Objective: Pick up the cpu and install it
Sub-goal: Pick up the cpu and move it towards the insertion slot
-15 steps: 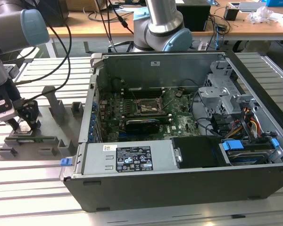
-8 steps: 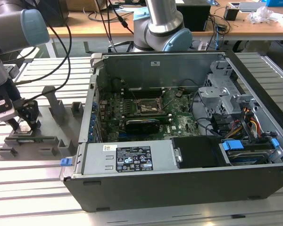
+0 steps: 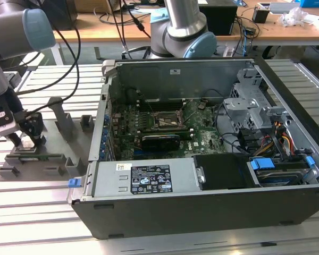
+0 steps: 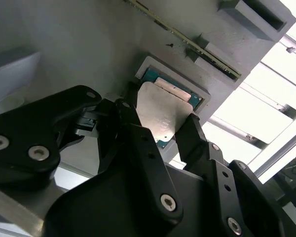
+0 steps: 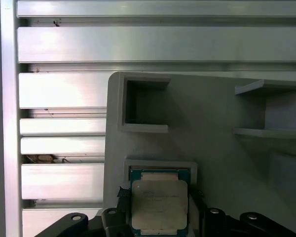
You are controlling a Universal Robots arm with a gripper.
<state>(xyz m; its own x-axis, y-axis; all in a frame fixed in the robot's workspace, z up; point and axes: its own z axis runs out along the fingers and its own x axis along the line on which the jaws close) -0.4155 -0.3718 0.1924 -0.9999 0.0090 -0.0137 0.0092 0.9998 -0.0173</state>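
Note:
The cpu (image 4: 164, 109) (image 5: 159, 201), a small square chip with a shiny silver top and a green edge, lies at a shallow square pocket of the grey fixture tray (image 3: 58, 119) (image 5: 212, 113). My gripper (image 3: 28, 139) (image 4: 160, 126) (image 5: 158, 195) is down on the tray at the exterior view's left. One black finger presses each opposite side of the chip, so the gripper is shut on it. In both wrist views I cannot tell whether the chip is seated in the pocket or raised slightly. The dark socket frame (image 3: 165, 121) sits on the motherboard inside the open computer case (image 3: 212, 210).
The tray has upright posts (image 3: 61, 109) and open recesses (image 5: 138, 106) near my gripper. It rests on a slatted aluminium table (image 3: 37, 207). Black cables (image 3: 69, 58) hang over the arm. The case has tall walls, a drive cage (image 3: 244, 106) and a power supply (image 3: 149, 178).

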